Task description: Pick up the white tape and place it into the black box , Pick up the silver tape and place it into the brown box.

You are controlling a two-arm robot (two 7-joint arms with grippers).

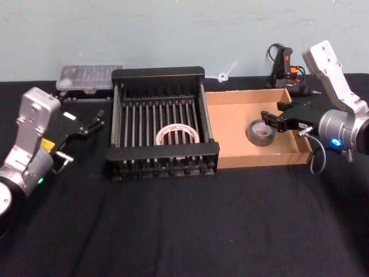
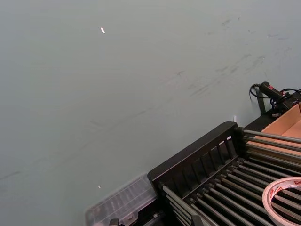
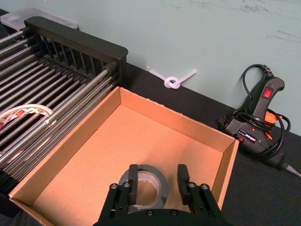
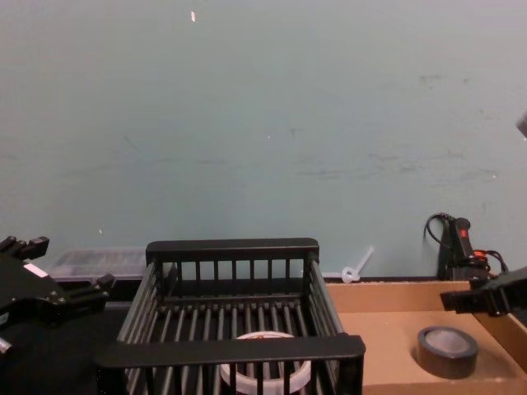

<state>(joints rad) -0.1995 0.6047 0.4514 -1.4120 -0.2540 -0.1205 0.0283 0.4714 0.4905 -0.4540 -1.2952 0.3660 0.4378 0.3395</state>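
The white tape (image 1: 177, 135) lies flat on the barred floor of the black box (image 1: 164, 75), near its front wall; it also shows in the chest view (image 4: 263, 372) and the left wrist view (image 2: 283, 197). The silver tape (image 1: 260, 133) lies flat on the floor of the brown box (image 1: 233, 141). My right gripper (image 3: 157, 179) hangs open just above the silver tape (image 3: 143, 186), apart from it, with one finger over the roll and the other to its side. My left gripper (image 1: 92, 122) is open and holds nothing, left of the black box.
A clear plastic case (image 1: 89, 78) sits behind the black box's left corner. A black glue gun (image 1: 288, 69) with its cord lies behind the brown box, and a white zip tie (image 1: 225, 74) rests by the wall. Black cloth stretches bare in front of both boxes.
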